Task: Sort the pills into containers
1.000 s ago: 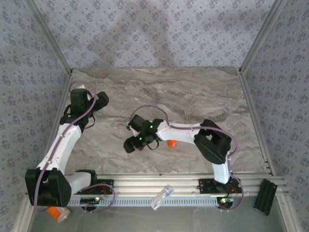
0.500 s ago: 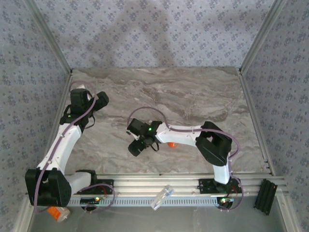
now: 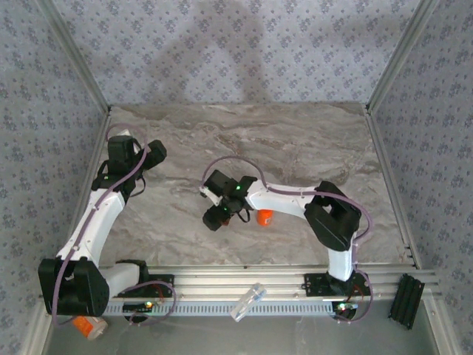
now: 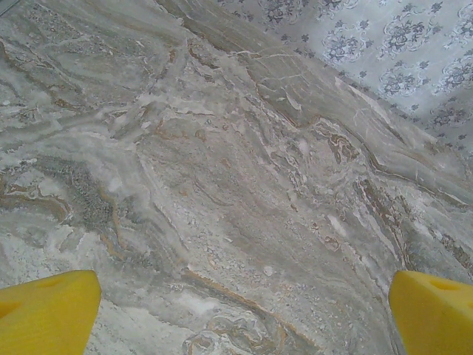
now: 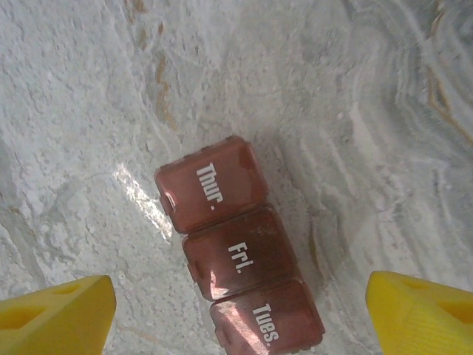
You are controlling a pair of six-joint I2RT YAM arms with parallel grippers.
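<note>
Right now my right gripper (image 5: 238, 314) hangs above the red-brown pill box (image 5: 236, 251). Its yellow fingertips (image 5: 55, 314) are spread wide at the two lower corners of the wrist view, clear of the box on either side and holding nothing. The box lies flat on the marble table (image 3: 295, 140), running at a slant through that view. I can read three compartments in a row, lettered in white: Thur. (image 5: 211, 194) farthest from the fingers, Fri. (image 5: 240, 255) next, and Tues. (image 5: 267, 325) cut off by the lower edge. Their lids look shut, and I cannot tell what is inside. From the overhead camera my right arm reaches in to the middle of the table. A small orange object (image 3: 264, 217) sits on the marble just beside the forearm, but I cannot say what it is. My left gripper (image 4: 240, 318) is also opened wide, with only bare marble between its fingers. That arm is folded up along the left side of the table. An orange bottle (image 3: 89, 325) with a white cap lies below the table edge by the left base. A clear tube (image 3: 248, 302) rests on the rail between the two bases.
</note>
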